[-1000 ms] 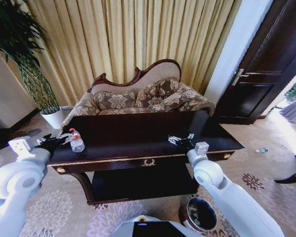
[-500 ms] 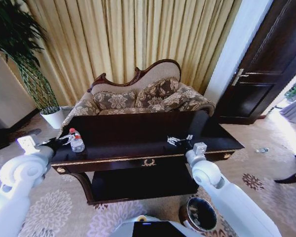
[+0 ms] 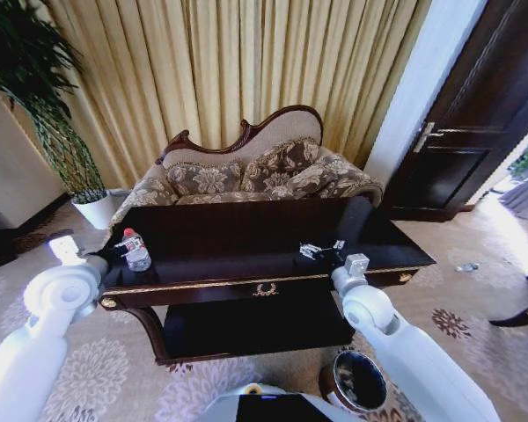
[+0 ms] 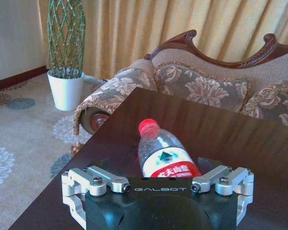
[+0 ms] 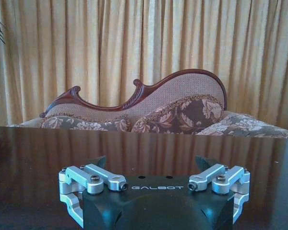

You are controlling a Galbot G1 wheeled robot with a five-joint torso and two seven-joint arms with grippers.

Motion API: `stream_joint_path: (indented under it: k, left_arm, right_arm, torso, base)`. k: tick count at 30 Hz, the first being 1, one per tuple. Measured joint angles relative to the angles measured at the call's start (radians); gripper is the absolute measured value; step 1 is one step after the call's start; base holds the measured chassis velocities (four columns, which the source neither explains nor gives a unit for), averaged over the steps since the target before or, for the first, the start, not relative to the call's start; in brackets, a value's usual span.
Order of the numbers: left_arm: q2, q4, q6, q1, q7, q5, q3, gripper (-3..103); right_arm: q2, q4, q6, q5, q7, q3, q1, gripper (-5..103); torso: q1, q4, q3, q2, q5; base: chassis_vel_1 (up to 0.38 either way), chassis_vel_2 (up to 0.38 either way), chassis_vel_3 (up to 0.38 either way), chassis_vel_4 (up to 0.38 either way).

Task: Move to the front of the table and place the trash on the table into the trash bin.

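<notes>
Left end effector [image 4: 169,167] low over the left end of the table [image 3: 246,233], fingers spread wide to either side of a clear plastic bottle [image 4: 164,156]; in the left wrist view, dark fingertips [image 4: 209,165] apart from the bottle's sides, nothing gripped. Bottle upright, red cap on top, red and white label facing the camera, just in front of the end effector body. From the head view, same bottle [image 3: 136,250] near the table's left front corner, with the left end effector [image 3: 114,251] just beside it and the white left arm reaching in from the lower left.

Right end effector [image 5: 151,165] spread open over the dark glossy tabletop [image 5: 134,143], holding nothing. From the head view, right end effector [image 3: 327,254] above the right half of the table, near the front edge.

Round dark trash bin [image 3: 356,382] with a shiny rim on the patterned carpet [image 3: 106,369], in front of the table, beneath the right arm. Behind the table, a floral sofa [image 3: 246,176] with a carved wooden frame, gold curtains [image 3: 229,70], a potted plant [image 3: 79,167] at the left and a dark door [image 3: 475,114] at the right.
</notes>
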Motion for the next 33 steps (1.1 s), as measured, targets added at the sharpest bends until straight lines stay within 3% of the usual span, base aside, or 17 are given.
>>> stream_joint_path:
  k: [7,11,14,17,19,23,24,26,28,29,31,32,33]
  left_arm:
    - [0.008,0.014,0.0,-0.025,-0.036,-0.063,0.015,101]
    - [0.01,0.015,0.0,-0.025,-0.043,-0.085,0.016,95]
    - [0.01,0.016,0.0,-0.022,-0.047,-0.109,0.014,85]
    - [0.011,0.01,0.0,-0.025,-0.069,-0.16,0.011,68]
    - [0.011,0.008,0.0,-0.024,-0.07,-0.164,0.01,68]
    - [0.009,-0.001,-0.001,-0.013,-0.065,-0.168,-0.003,46]
    - [0.009,-0.001,-0.001,-0.013,-0.065,-0.168,-0.003,46]
    - [0.009,-0.006,-0.001,-0.005,-0.055,-0.167,-0.012,40]
    - [0.009,-0.007,-0.001,-0.002,-0.048,-0.163,-0.015,40]
    - [0.007,-0.008,-0.001,0.005,-0.029,-0.148,-0.02,33]
    - [0.004,-0.009,-0.001,0.019,0.03,-0.087,-0.029,30]
    - [0.004,-0.009,-0.001,0.019,0.03,-0.087,-0.029,30]
    - [0.001,-0.01,-0.001,0.032,0.098,-0.01,-0.034,27]
  right_arm:
    - [0.01,0.003,0.011,0.009,-0.002,-0.006,0.0,100]
    - [0.014,0.006,0.02,0.022,-0.004,-0.006,-0.002,100]
    - [0.017,0.016,0.022,0.041,-0.004,-0.006,-0.004,100]
    - [0.021,0.019,0.032,0.052,-0.004,-0.006,-0.004,100]
    - [0.021,0.019,0.036,0.052,-0.004,-0.006,-0.004,100]
    - [0.021,0.017,0.048,0.051,-0.005,-0.007,-0.005,100]
    - [0.021,0.017,0.048,0.051,-0.005,-0.007,-0.005,100]
    - [0.021,0.015,0.051,0.051,-0.005,-0.005,-0.005,100]
    - [0.021,0.015,0.051,0.05,-0.005,-0.004,-0.005,100]
    - [0.021,0.015,0.051,0.05,-0.005,-0.002,-0.005,100]
    - [0.022,0.015,0.052,0.05,-0.005,0.0,-0.005,100]
    - [0.022,0.015,0.052,0.05,-0.005,0.0,-0.005,100]
    - [0.023,0.015,0.052,0.05,-0.004,0.002,-0.006,100]
  torso:
    - [0.0,-0.0003,0.0,0.0,0.0]
    - [0.0,-0.0002,0.0,0.0,0.0001]
    - [0.0,-0.0001,0.0,0.0,0.0]
    - [0.0,-0.0002,0.0,0.0,0.0]
    - [0.0,-0.0002,0.0,0.0,0.0]
    - [0.0,-0.0001,0.0,0.0,0.0]
    - [0.0,-0.0001,0.0,0.0,0.0]
    - [0.0,-0.0001,0.0,0.0,0.0]
    - [0.0,-0.0001,0.0,0.0,0.0]
    - [0.0,-0.0002,0.0,0.0,0.0]
    - [0.0,-0.0002,0.0,0.0,0.0]
    - [0.0,-0.0002,0.0,0.0,0.0]
    - [0.0,0.0,0.0,0.0,0.0]
  base:
    - [0.0,0.0,0.0,0.0]
    - [0.0,0.0,0.0,0.0]
    - [0.0,0.0,0.0,0.0]
    - [0.0,0.0,0.0,0.0]
    - [0.0,0.0,0.0,0.0]
    - [0.0,0.0,0.0,0.0]
    - [0.0,0.0,0.0,0.0]
    - [0.0,0.0,0.0,0.0]
    - [0.0,0.0,0.0,0.0]
    - [0.0,0.0,0.0,0.0]
    - [0.0,0.0,0.0,0.0]
    - [0.0,0.0,0.0,0.0]
    - [0.0,0.0,0.0,0.0]
